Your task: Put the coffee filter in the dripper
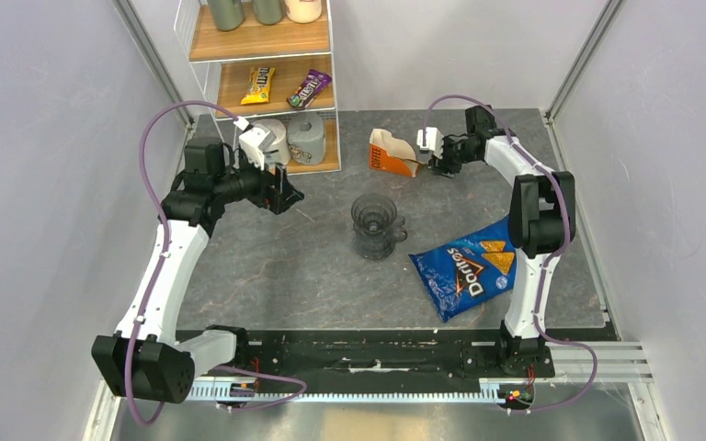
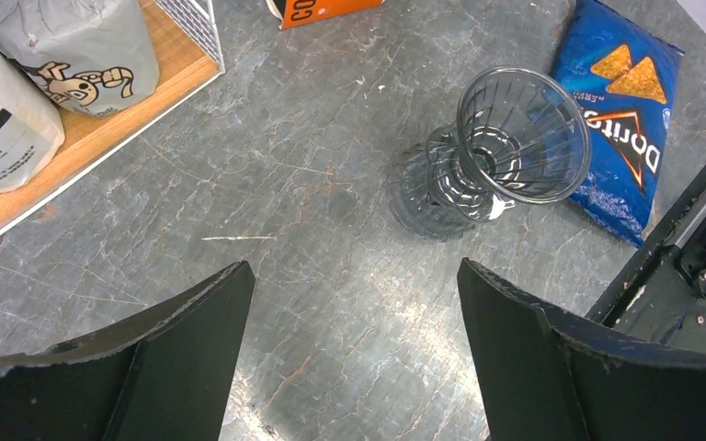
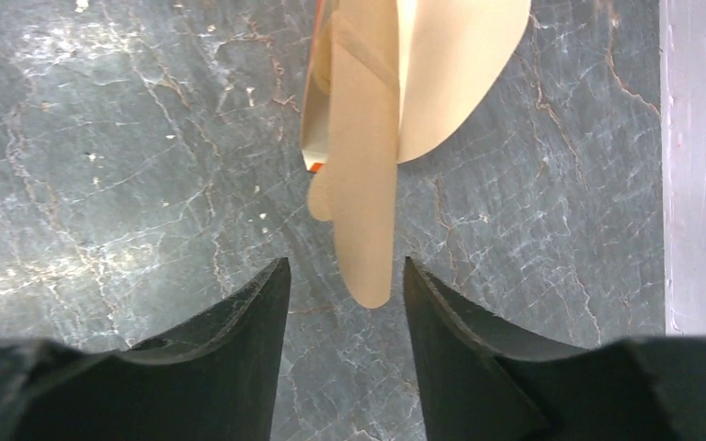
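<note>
The coffee filter [image 3: 364, 184] is thin tan paper standing out of the orange filter packet [image 1: 393, 158], directly ahead of the right gripper [image 3: 345, 276]. A folded edge of it reaches back between that gripper's spread fingers, which do not appear to be touching it. It should be almost weightless, limp and easy to crease, and likely to cling to the sheet beside it. The exposed folded edge between the fingertips looks like the best place to pinch, lightly and well clear of the cardboard. At least two tan sheets show in the right wrist view, and how many more are inside the packet cannot be told. There is one dripper [image 1: 373, 220], upright on a glass mug and well apart from the right gripper, towards the arm bases. It lies ahead of the left gripper [image 2: 351, 276], which hangs with its fingers wide apart and nothing in them. One Doritos bag [image 1: 467, 266] lies just beyond the dripper.
</note>
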Tool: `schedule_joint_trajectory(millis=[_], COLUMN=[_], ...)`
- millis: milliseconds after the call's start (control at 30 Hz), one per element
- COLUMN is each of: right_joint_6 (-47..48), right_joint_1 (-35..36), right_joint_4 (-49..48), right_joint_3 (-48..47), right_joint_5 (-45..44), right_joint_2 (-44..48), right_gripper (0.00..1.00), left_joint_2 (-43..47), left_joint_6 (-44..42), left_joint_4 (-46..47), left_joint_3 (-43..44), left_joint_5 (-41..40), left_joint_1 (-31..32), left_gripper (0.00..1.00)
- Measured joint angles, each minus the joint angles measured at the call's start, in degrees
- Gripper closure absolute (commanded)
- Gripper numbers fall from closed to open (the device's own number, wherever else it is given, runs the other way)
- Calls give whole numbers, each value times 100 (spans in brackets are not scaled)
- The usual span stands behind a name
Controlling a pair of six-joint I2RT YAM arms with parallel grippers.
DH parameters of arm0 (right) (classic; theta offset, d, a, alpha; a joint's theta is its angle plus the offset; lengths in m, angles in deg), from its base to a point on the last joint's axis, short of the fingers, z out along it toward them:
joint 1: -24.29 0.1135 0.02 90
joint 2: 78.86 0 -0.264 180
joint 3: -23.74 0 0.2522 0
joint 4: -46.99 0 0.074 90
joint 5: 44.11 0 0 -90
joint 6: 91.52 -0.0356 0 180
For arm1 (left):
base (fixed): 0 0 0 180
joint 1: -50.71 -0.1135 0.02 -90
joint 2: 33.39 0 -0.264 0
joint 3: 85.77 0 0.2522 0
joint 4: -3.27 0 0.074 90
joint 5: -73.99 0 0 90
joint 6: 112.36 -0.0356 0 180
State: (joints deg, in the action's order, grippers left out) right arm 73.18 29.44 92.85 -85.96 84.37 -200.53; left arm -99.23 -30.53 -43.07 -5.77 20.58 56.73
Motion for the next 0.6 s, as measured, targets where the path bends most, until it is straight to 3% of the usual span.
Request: schedule_joint_trajectory(millis=[600], right_joint_6=[-127], right_joint_1=[26], right_joint_4=[-22], right_joint_3=[-562], right_joint_5=[-243], right_joint_2=[-597], right_gripper=[67], left_joint_2=[-20], left_joint_6=[0], left_joint_4=[15], left_joint_3=[-85], left_joint_5=[-2], left_joint_1=[0], left_gripper=[11])
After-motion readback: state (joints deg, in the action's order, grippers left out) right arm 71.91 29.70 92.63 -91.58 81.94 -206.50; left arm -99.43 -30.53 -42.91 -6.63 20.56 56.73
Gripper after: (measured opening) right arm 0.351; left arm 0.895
